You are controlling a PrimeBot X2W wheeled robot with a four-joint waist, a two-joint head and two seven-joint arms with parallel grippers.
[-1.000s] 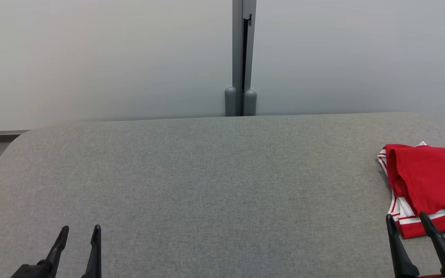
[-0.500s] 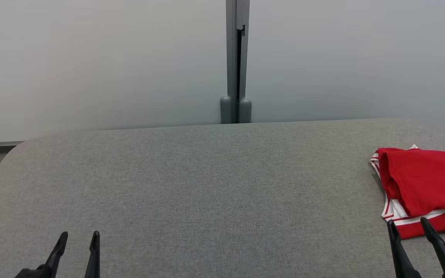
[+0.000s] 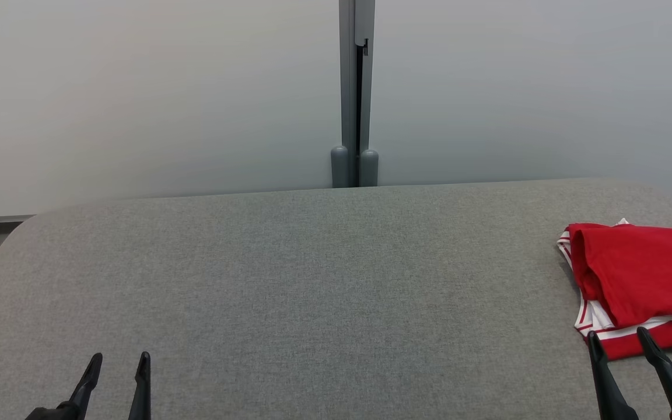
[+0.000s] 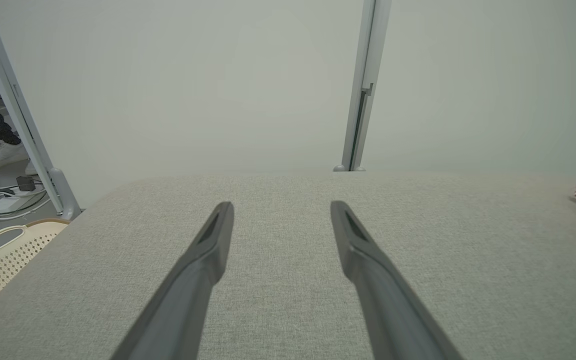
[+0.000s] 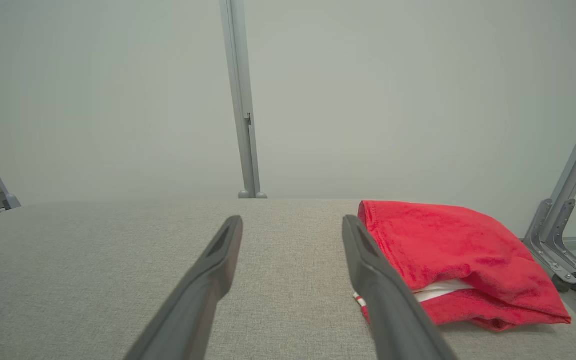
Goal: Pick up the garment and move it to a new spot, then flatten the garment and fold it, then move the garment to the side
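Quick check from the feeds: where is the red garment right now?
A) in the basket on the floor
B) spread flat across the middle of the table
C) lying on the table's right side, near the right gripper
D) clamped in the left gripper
C: the red garment lies bundled on the right side of the grey table, just beyond the open right gripper. The left gripper is open and empty.

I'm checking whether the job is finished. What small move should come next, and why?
Probably just draw the arms back to rest. The garment lies as a folded bundle at the right side of the table, and the left gripper and right gripper are both open and hold nothing, so the last step looks done.
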